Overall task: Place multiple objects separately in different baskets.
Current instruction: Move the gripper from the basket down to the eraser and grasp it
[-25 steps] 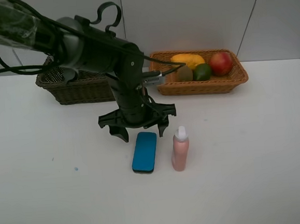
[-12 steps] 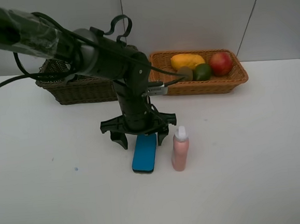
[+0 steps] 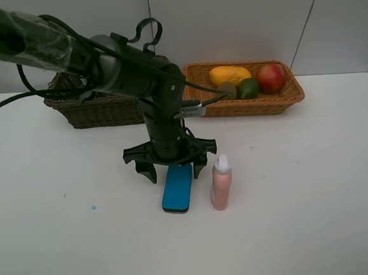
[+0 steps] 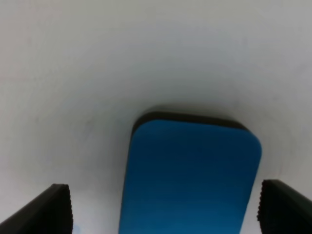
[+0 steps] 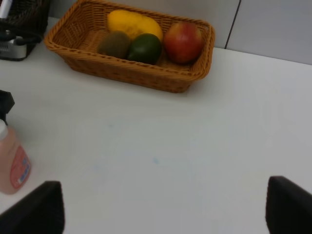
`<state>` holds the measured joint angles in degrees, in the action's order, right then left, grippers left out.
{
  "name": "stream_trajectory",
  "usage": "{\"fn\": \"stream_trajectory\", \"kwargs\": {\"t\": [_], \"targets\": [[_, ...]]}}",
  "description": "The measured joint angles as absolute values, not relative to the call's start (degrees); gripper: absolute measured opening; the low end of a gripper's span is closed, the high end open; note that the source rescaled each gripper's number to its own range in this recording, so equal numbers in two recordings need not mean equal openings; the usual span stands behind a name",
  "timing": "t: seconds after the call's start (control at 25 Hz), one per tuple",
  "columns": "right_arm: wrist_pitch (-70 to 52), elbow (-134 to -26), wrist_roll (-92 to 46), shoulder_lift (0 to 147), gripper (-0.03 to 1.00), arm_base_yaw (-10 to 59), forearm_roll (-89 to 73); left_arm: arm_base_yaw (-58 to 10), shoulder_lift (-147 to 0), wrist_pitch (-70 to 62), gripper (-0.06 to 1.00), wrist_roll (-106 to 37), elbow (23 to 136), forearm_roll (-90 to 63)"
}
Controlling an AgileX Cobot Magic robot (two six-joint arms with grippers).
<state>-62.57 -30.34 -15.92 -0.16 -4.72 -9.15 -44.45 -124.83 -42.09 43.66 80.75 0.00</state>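
Dropping in the last second, our left gripper (image 3: 174, 171) now straddles the blue eraser block (image 3: 177, 192) lying on the table (image 3: 318, 216), jaws wide, nothing held. We judge the grasp comes next.

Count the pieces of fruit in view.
4, all in the orange basket: mango at back, kiwi and avocado before it, pomegranate at right. The dark basket may hide more.

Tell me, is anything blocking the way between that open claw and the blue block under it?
Nothing visible does. The left gripper hangs open right over the blue eraser block, with one finger either side of its far end. The pink spray bottle stands close beside one finger, but not between.
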Motion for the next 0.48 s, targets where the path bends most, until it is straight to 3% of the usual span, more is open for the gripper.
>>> {"fn": "stream_trajectory", "kwargs": {"t": [0.48], "targets": [[-62.6,-30.3,-15.9,-0.2,1.00,-4.7,-9.1,-44.5,-125.9,-43.0,1.00,43.7,80.8,-0.4]]}}
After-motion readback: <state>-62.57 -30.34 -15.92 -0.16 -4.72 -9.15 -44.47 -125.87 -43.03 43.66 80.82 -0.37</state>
